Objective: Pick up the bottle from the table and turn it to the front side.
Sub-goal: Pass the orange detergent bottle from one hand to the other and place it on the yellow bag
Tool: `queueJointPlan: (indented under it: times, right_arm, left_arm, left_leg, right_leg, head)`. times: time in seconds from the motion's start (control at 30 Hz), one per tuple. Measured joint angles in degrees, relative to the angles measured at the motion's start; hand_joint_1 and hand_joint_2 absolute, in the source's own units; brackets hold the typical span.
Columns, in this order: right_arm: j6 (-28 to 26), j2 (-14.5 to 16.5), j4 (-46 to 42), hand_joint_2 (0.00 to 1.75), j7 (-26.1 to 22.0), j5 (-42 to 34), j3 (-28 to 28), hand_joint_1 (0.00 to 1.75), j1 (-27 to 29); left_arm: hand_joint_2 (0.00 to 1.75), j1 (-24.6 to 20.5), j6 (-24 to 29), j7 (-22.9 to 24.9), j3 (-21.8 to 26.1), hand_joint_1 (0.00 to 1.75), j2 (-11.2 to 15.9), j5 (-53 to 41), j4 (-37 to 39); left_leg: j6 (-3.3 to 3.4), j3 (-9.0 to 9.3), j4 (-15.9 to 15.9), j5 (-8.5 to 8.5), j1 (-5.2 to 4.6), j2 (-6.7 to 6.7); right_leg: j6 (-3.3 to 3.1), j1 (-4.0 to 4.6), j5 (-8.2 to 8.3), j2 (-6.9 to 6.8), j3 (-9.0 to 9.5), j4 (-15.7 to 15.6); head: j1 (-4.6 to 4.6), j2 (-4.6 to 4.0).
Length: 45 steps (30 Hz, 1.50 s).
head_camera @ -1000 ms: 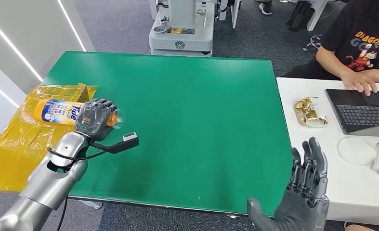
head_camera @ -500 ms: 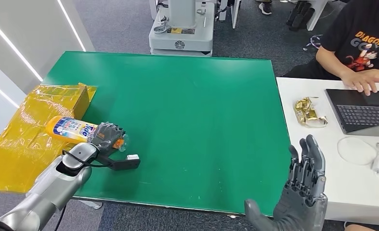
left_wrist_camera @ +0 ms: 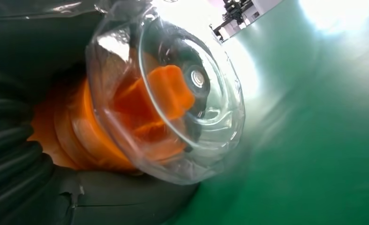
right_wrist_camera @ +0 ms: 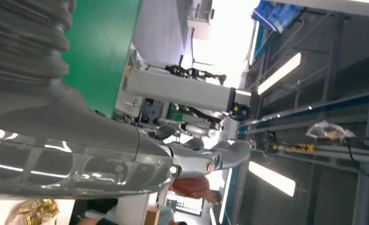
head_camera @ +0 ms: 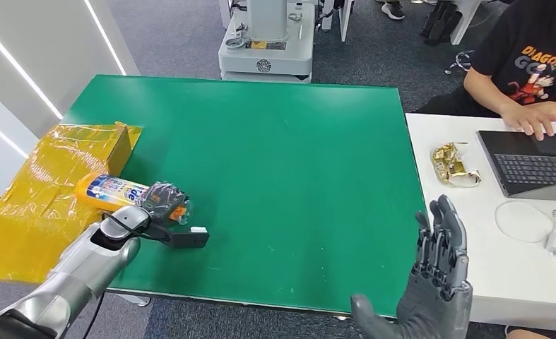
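The left hand (head_camera: 163, 200) has its dark fingers (head_camera: 167, 192) wrapped round the neck end of the bottle (head_camera: 114, 191), gripping it just behind the clear cap (left_wrist_camera: 173, 98). In the left wrist view the orange nozzle (left_wrist_camera: 166, 93) sits inside that clear dome, pressed close against the curled fingers, with the green table (head_camera: 282, 162) beyond it.

From the fingers the bottle's yellow body runs away toward the yellow wrapped box (head_camera: 56, 176) at the table's near-left edge; its long axis lies nearly flat, cap end pointing toward the table's middle and base end toward the box. The blue and white label (head_camera: 119, 189) faces up, partly covered by the fingers. Whether the bottle rests on the table or is held just clear of it, I cannot tell.

The turn looks to depend on this 1 hand, since it holds the bottle at 1 end and a roll about the long axis would bring the label round.

The right hand (head_camera: 441, 272) is raised well apart at the table's near-right corner, fingers spread and holding nothing.

Farther out, a person (head_camera: 529, 63) sits at a white desk (head_camera: 515, 275) with a laptop (head_camera: 529, 162).
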Motion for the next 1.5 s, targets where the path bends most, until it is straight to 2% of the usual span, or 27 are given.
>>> queueJointPlan:
  times: [0.37,0.9,1.1,1.5]
  right_arm:
    - [-0.2,0.0,-0.6,1.75,0.2,0.5,0.0,0.00,0.1]
    - [0.0,0.0,-1.1,1.75,0.4,0.4,0.0,0.00,0.4]
    - [0.1,0.0,-1.4,1.75,0.3,0.4,0.0,0.00,0.7]
    - [-1.2,0.0,-1.8,1.75,-0.4,-0.1,-0.4,0.00,1.7]
  left_arm:
    - [1.75,-1.2,-1.4,2.5,0.0,0.00,-2.0,-0.4,0.5]
    - [1.75,-1.0,-1.8,3.9,0.2,0.00,-1.5,-0.4,0.5]
    - [1.75,1.4,-1.6,4.4,1.8,0.00,0.8,0.3,-2.3]
    - [1.75,8.6,-1.5,3.6,6.1,0.00,8.4,5.4,-11.2]
  left_leg:
    - [0.00,0.13,0.0,0.00,0.00,0.00]
    - [-0.01,0.21,-0.1,0.00,0.00,0.02]
    - [-0.03,0.31,-0.1,-0.01,0.00,0.06]
    - [-0.07,0.30,-0.1,0.02,0.03,0.06]
  right_leg:
    - [0.00,0.00,0.00,-0.02,0.15,0.0]
    - [-0.01,0.00,0.00,0.00,0.23,0.0]
    - [-0.02,0.00,-0.01,0.04,0.26,0.0]
    - [-0.07,0.04,-0.05,0.06,0.22,0.1]
  head:
    - [0.00,0.00]
    - [0.01,0.00]
    - [-0.01,0.00]
    - [-0.01,0.00]
